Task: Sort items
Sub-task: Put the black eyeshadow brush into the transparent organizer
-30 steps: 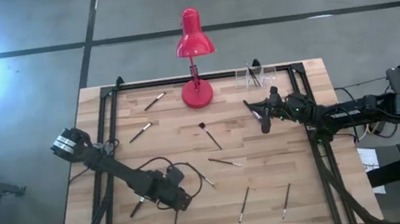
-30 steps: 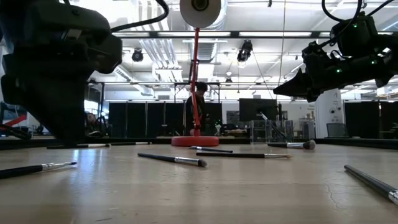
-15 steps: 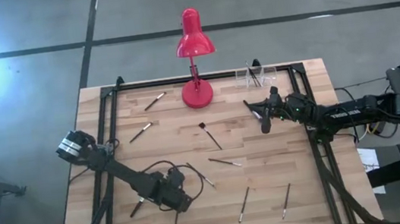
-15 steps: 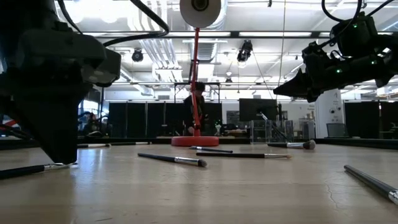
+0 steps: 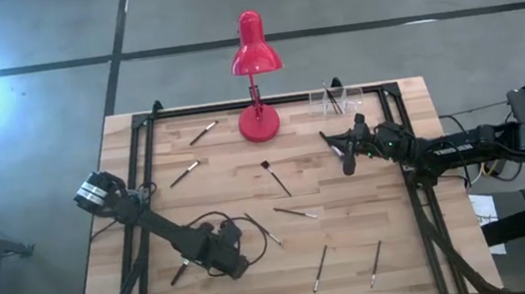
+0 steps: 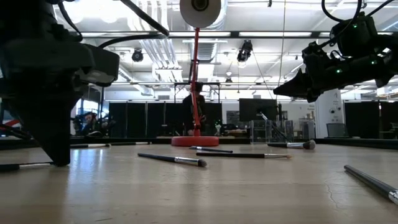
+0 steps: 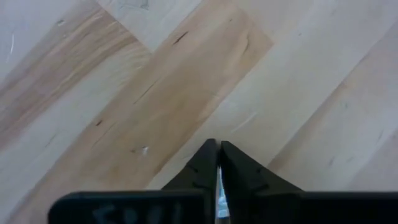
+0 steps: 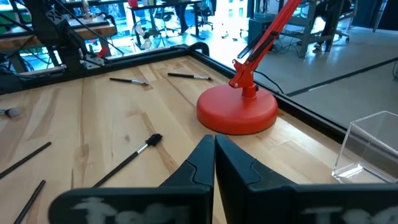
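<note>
1. Pale wooden planks make up the worktop, ringed by a dark frame on a grey concrete floor.
2. Left hand is pressed down at about seven o'clock on the worktop; in its wrist view the fingers are nearly together with a silvery sliver between them, seemingly pinching a brush I cannot otherwise make out.
3. Right hand hovers clenched and empty at about two o'clock, above the planks.
4. Outward from the left hand lie loose brushes: one just at its nine o'clock, one at its one o'clock, and two toward five o'clock of the worktop.
5. Farther off, a brush with a dark tuft lies near the centre, below the red lamp; a clear box at one o'clock already holds brushes.
6. Judgement: a pick-up is in hand. Next the fingers finish closing; the thin handle must be truly caught before any lift or carry toward the box.
</note>
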Motion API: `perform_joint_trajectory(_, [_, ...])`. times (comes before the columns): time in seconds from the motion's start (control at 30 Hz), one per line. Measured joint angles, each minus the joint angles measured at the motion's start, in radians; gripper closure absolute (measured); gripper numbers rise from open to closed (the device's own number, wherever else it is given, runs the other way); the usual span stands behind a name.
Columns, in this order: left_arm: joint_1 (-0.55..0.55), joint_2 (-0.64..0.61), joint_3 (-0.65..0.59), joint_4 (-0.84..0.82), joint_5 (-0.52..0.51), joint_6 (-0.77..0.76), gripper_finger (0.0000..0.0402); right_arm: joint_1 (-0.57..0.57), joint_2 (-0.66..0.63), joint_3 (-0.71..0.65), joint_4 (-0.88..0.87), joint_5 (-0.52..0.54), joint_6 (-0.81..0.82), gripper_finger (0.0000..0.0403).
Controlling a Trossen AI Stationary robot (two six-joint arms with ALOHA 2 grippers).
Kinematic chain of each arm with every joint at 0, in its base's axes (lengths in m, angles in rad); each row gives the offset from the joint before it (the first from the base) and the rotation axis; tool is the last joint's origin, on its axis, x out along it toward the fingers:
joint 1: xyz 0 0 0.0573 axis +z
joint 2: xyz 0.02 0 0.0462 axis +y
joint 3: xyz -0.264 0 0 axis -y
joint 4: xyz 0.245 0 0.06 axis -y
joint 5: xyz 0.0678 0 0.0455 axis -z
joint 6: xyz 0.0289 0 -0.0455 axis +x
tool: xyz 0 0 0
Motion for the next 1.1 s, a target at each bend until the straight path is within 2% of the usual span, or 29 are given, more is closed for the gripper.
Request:
perform_joint_trajectory(0.27, [0.0, 0.007, 0.057, -0.019, -0.023, 0.205, 0.0401, 0.0, 0.0, 0.0, 0.0, 0.0, 0.0, 0.0394])
perform_joint_trajectory(0.47, [-0.003, 0.005, 0.131, -0.027, -0.133, 0.304, 0.0401, 0.0, 0.0, 0.0, 0.0, 0.0, 0.0, 0.0394])
perform_joint_trajectory(0.6, [-0.009, 0.002, 0.166, -0.008, -0.263, 0.378, 0.0401, 0.0, 0.0, -0.001, 0.0, 0.0, 0.0, 0.0394])
perform_joint_trajectory(0.7, [-0.01, 0.001, 0.164, 0.062, -0.345, 0.462, 0.0401, 0.0, 0.0, -0.003, 0.0, 0.0, 0.0, 0.0394])
perform_joint_trajectory(0.97, [0.011, -0.024, 0.156, 0.239, -0.436, 0.692, 0.0401, 0.019, 0.0, -0.005, 0.005, 0.001, 0.0, 0.0394])
perform_joint_trajectory(1.1, [0.011, -0.064, 0.131, 0.383, -0.497, 0.818, 0.0401, 0.048, 0.0, -0.005, 0.011, 0.001, -0.007, 0.0394])
